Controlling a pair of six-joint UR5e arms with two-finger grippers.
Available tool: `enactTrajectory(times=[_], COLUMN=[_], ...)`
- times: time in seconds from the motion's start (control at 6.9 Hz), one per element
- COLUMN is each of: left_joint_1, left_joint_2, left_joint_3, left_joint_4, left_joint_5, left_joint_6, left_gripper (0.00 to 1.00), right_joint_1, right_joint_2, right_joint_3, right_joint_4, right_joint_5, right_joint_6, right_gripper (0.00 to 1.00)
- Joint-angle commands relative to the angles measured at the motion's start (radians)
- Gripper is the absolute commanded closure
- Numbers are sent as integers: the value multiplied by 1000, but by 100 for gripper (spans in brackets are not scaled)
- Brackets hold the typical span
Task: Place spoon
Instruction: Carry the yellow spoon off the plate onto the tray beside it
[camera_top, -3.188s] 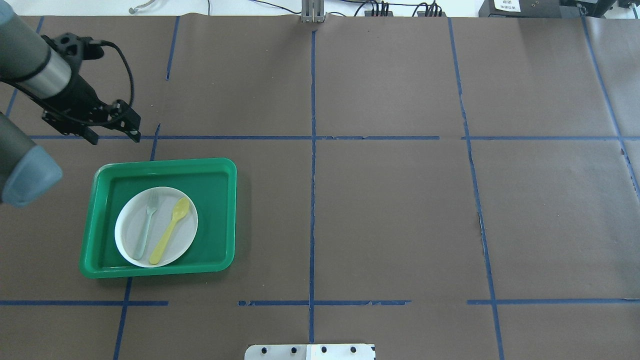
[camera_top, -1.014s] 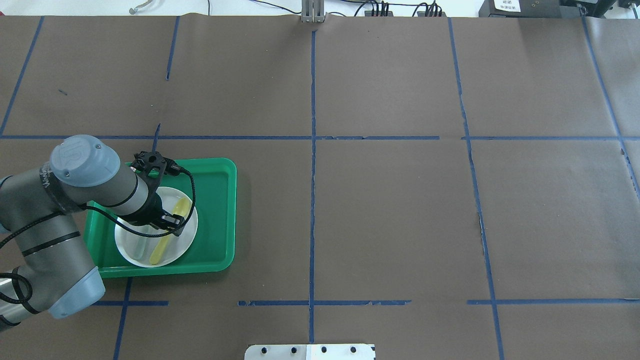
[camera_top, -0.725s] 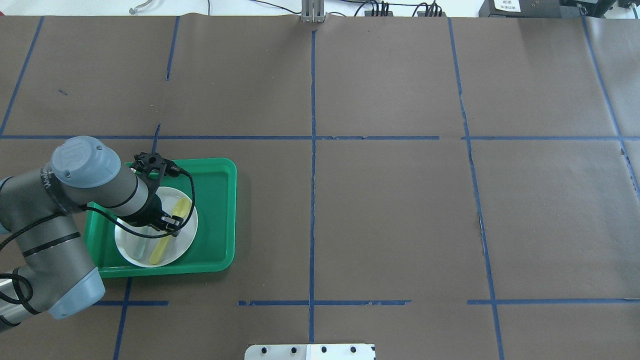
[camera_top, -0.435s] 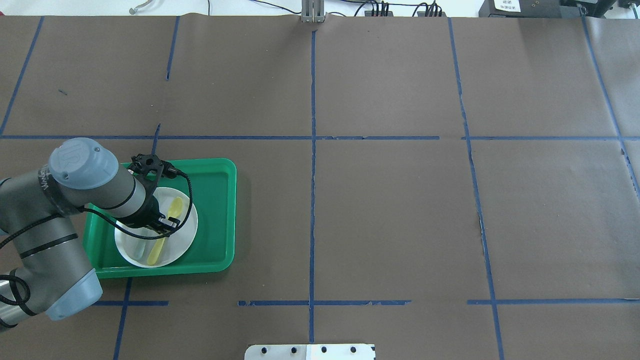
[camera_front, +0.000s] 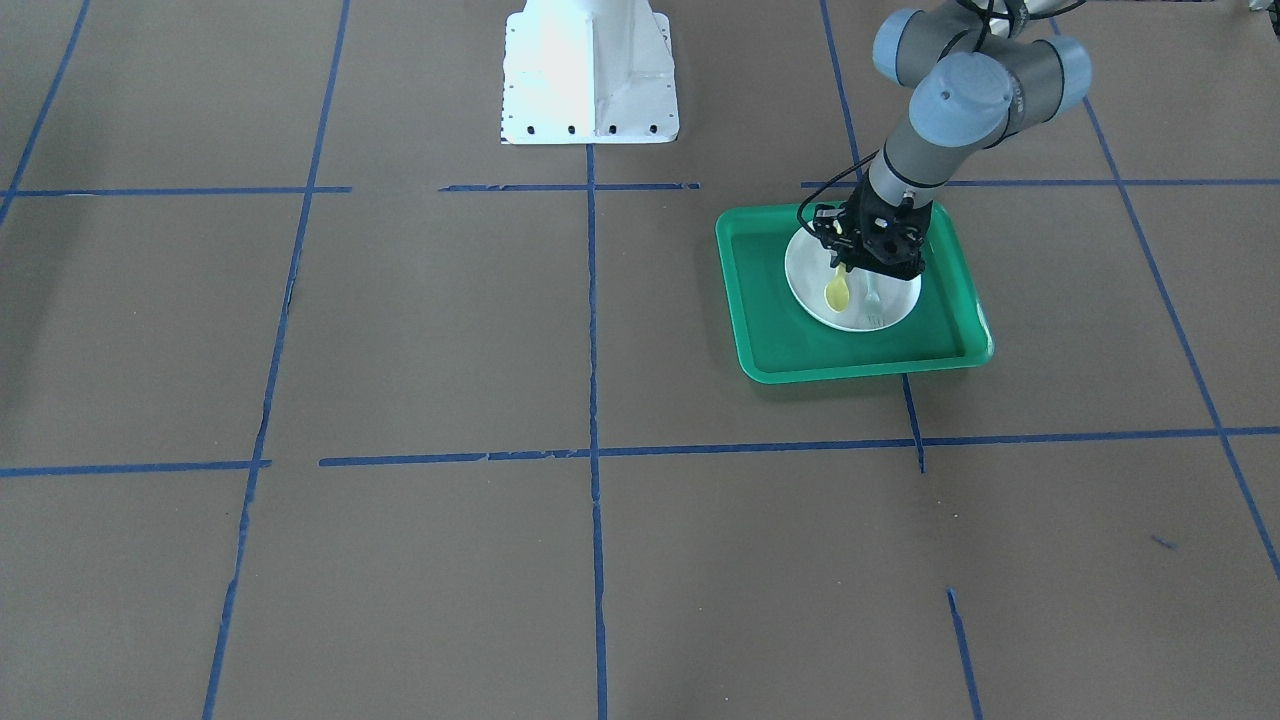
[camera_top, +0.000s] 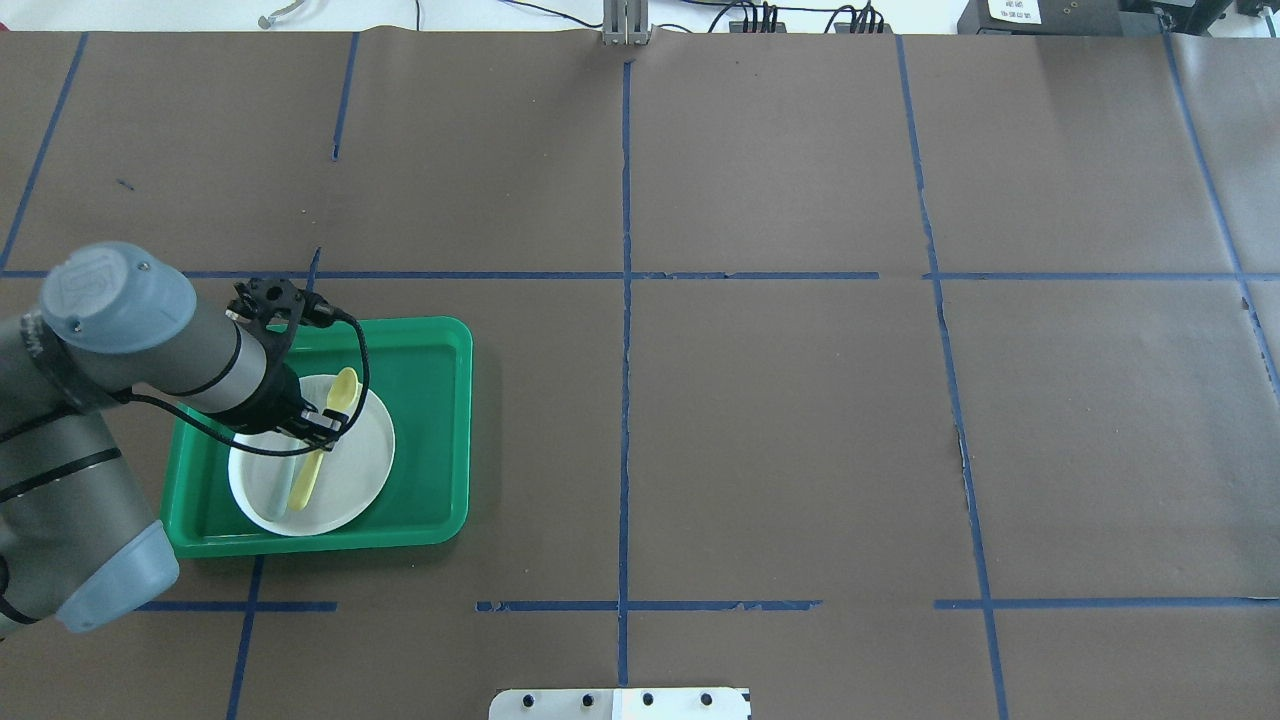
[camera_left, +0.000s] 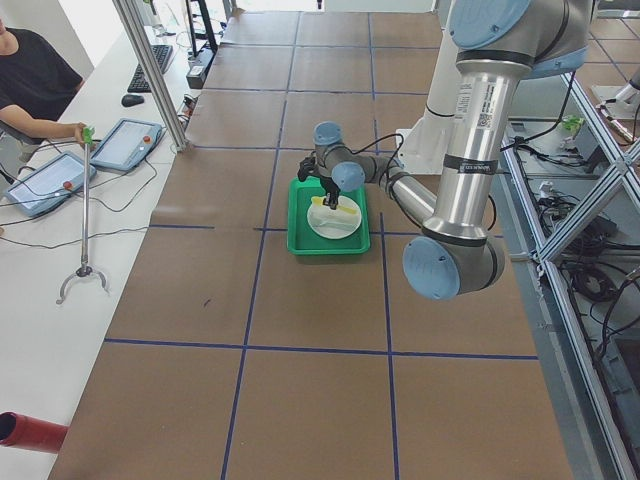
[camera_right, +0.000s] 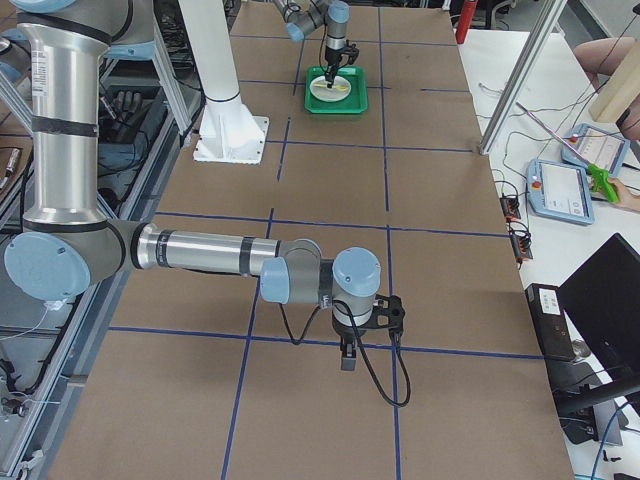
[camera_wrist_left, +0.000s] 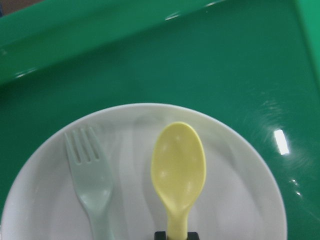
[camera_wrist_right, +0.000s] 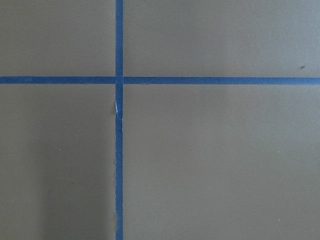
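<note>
The yellow spoon (camera_top: 344, 390) hangs in my left gripper (camera_top: 322, 432), which is shut on its handle and holds it a little above the white plate (camera_top: 362, 468). The spoon's bowl points away from the robot. In the left wrist view the spoon (camera_wrist_left: 178, 167) sticks out from between the jaws over the plate (camera_wrist_left: 240, 200). The front-facing view shows the spoon's bowl (camera_front: 838, 290) below the left gripper (camera_front: 841, 264). My right gripper (camera_right: 347, 360) hovers over bare table far from the tray. I cannot tell if it is open or shut.
A pale grey-green fork (camera_wrist_left: 92, 180) lies on the plate left of the spoon. The plate sits in a green tray (camera_top: 432, 420) with a raised rim. Brown paper with blue tape lines (camera_top: 625, 300) covers the table. A white base plate (camera_front: 588, 70) stands at the robot's side.
My left arm came down over the tray, shut on the spoon's handle and raised it. The spoon has shifted slightly left and away from the robot. The fork has stayed put.
</note>
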Motion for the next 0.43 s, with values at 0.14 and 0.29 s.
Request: enactTrajectory(times=[0.14,0.29], left_joint_1=[-44,-29], left_joint_2=[-214,-231], left_joint_3=[83,127], left_joint_4=[150,149], left_joint_5=[-28,-31], left_joint_6=[-309,-316], left_gripper=[100,100], right_joint_1=[0,0], right_joint_2=[0,0], right_joint_3=[0,0], right_joint_4=[0,0], right_joint_5=[0,0], right_joint_6=[0,0], right_gripper=[0,0])
